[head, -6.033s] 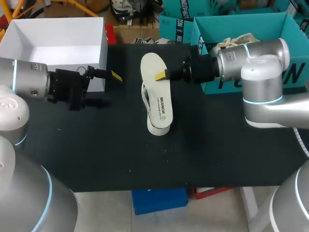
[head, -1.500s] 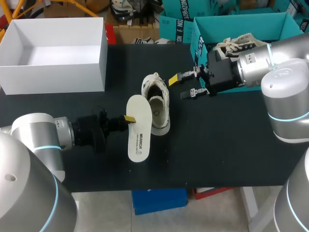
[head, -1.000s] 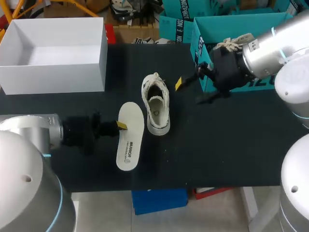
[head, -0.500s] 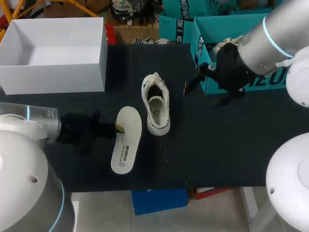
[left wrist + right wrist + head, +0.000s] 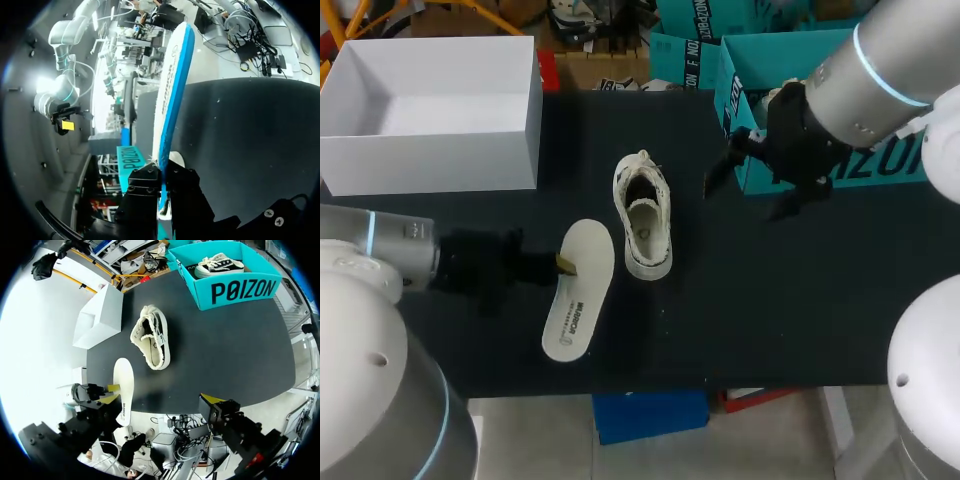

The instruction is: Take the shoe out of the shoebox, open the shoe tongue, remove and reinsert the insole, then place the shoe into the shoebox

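Note:
The white shoe (image 5: 642, 222) lies on the black table (image 5: 770, 300), opening up and empty; the right wrist view shows this shoe (image 5: 150, 337) from high above. Left of it is the white insole (image 5: 575, 290), gripped at its edge by my left gripper (image 5: 560, 263), which is shut on it. In the left wrist view the insole (image 5: 172, 85) stands edge-on between the fingers (image 5: 150, 185), its blue underside showing. My right gripper (image 5: 750, 195) hangs wide open and empty above the table, right of the shoe. From there the insole (image 5: 122, 390) is well to the left of the open right gripper (image 5: 160, 402).
An open white box (image 5: 430, 100) stands at the back left. A teal shoebox (image 5: 745, 70) at the back right holds another shoe (image 5: 217, 265). The table's front edge (image 5: 650, 385) runs close to the insole's heel end.
My left gripper has drawn the insole leftward and toward the front edge, away from the shoe. The right arm has risen and pulled back toward the teal box, still open.

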